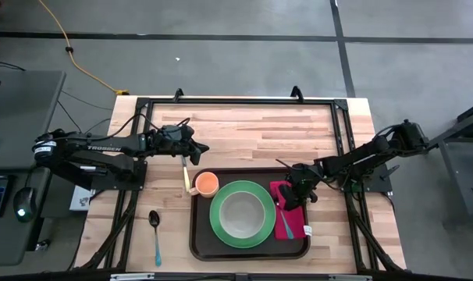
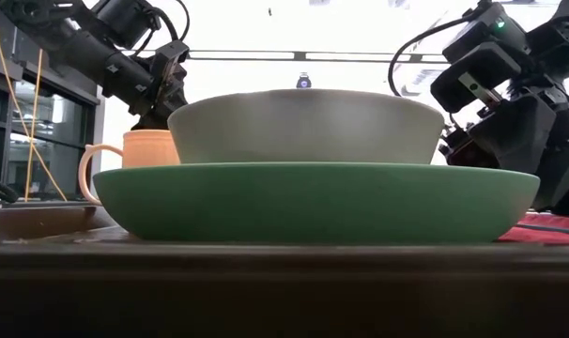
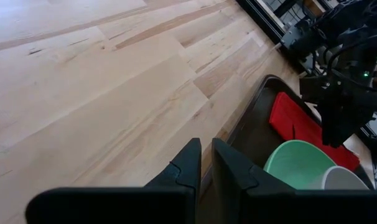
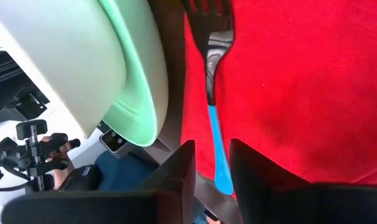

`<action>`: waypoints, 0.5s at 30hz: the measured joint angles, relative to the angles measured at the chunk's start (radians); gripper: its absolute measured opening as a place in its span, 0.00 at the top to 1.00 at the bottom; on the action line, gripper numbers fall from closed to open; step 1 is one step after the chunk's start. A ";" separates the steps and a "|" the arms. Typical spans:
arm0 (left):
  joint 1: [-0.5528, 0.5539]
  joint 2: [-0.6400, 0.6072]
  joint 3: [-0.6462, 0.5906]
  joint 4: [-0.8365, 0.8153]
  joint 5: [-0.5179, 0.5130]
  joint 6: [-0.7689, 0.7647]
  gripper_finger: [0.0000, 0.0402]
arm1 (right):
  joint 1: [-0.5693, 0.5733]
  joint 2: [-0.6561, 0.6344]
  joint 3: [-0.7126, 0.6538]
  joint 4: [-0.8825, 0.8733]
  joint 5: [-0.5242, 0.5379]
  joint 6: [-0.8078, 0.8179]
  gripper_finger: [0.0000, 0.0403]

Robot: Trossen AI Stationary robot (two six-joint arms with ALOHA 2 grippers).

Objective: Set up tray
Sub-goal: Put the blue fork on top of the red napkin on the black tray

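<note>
High view: one tray (image 1: pixel 201 246), one plate (image 1: pixel 221 224) (green)

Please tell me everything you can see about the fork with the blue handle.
The fork has a dark, shiny metal-looking head and neck and a bright blue, plastic-looking handle. It lies flat on the magenta napkin, at the right end of the tray, beside the green plate. The handle's end reaches past the napkin's edge. The right hand hovers above it, fingers apart, not gripping it.
</note>
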 joint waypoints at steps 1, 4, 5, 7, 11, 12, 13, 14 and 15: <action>0.000 0.000 0.000 0.000 0.000 0.000 0.83 | 0.000 -0.005 0.000 -0.001 0.000 -0.003 0.81; 0.000 0.000 0.000 0.000 0.000 0.000 0.83 | 0.000 -0.023 0.000 0.001 0.000 -0.018 0.82; 0.000 0.000 0.000 0.000 0.000 0.001 0.83 | 0.000 -0.027 0.000 0.003 0.000 -0.019 0.82; 0.000 0.000 0.000 0.000 0.000 0.005 0.83 | 0.000 -0.034 0.000 0.002 -0.001 -0.019 0.83; 0.000 -0.001 0.000 -0.003 0.001 0.005 0.83 | 0.000 -0.038 0.000 0.002 -0.013 -0.014 0.84; 0.000 -0.006 0.000 -0.009 0.001 0.005 0.83 | 0.000 -0.038 0.000 0.003 -0.022 -0.009 0.85; 0.000 -0.012 0.000 -0.017 0.002 0.005 0.83 | 0.000 -0.038 0.000 0.004 -0.025 -0.007 0.85; 0.000 -0.017 0.000 -0.019 0.002 0.007 0.83 | 0.000 -0.038 0.000 0.010 -0.027 -0.007 0.86; 0.000 -0.026 0.000 -0.031 0.002 0.012 0.83 | 0.000 -0.038 0.000 0.020 -0.027 -0.006 0.86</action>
